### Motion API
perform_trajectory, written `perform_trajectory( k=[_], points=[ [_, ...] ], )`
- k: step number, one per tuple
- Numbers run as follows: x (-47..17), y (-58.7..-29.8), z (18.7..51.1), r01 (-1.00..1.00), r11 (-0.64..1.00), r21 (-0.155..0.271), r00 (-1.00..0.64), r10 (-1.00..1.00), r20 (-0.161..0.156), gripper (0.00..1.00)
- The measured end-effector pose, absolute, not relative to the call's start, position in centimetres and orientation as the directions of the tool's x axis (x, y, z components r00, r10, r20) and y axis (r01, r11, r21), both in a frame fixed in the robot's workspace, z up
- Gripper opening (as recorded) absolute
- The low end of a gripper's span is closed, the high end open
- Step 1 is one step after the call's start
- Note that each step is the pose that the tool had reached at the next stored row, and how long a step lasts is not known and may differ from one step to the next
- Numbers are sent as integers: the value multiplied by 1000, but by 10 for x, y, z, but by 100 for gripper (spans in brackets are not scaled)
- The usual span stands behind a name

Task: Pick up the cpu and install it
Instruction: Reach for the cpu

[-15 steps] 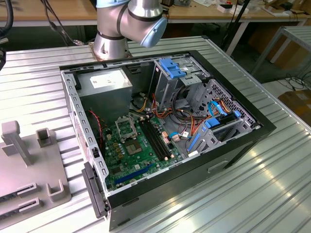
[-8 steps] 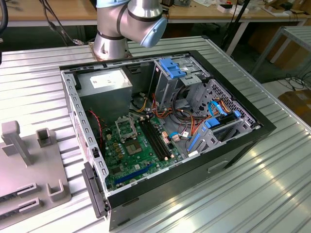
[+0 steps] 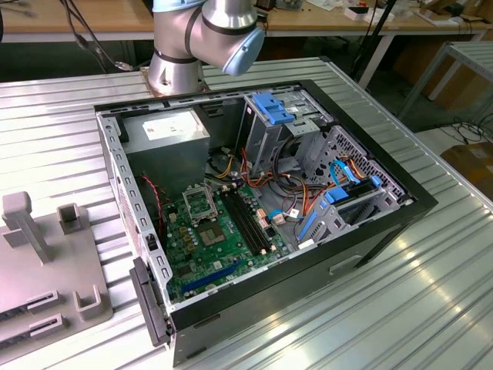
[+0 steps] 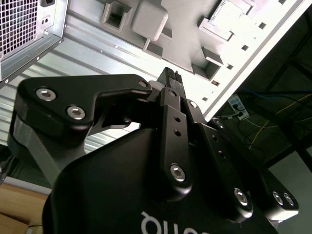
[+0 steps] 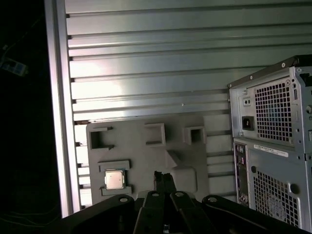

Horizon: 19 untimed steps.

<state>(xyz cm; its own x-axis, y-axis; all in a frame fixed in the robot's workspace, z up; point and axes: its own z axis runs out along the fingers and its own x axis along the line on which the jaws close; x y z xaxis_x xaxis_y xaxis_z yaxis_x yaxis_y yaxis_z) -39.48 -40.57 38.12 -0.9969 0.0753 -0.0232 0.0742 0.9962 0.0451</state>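
The cpu (image 5: 114,179), a small silvery square chip, lies flat in a recessed holder on the grey fixture plate (image 5: 146,156) in the first wrist view. My gripper (image 5: 163,176) hangs well above that plate, a little to one side of the cpu, fingers pressed together with nothing between them. The second wrist view shows the same black fingertips (image 4: 170,74) closed over the plate's grey blocks. In the exterior view the open computer case (image 3: 400,208) lies on its side. Inside it is the green board (image 3: 204,247) with its metal-framed socket (image 3: 200,202).
The ribbed metal table (image 3: 385,308) carries the case and, on the exterior view's left, the grey fixture plate (image 3: 31,270) with upright posts (image 3: 19,220). The arm's base (image 3: 181,54) stands behind the case. The case's rear panel (image 5: 273,146) rises beside the plate. The table edge (image 5: 58,97) runs close to it.
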Motion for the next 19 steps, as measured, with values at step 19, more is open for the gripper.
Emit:
perform_trajectory(
  k=[19],
  points=[
    [-407, -412, 381, 74, 996, 45, -997, 75, -23, 11]
  ],
)
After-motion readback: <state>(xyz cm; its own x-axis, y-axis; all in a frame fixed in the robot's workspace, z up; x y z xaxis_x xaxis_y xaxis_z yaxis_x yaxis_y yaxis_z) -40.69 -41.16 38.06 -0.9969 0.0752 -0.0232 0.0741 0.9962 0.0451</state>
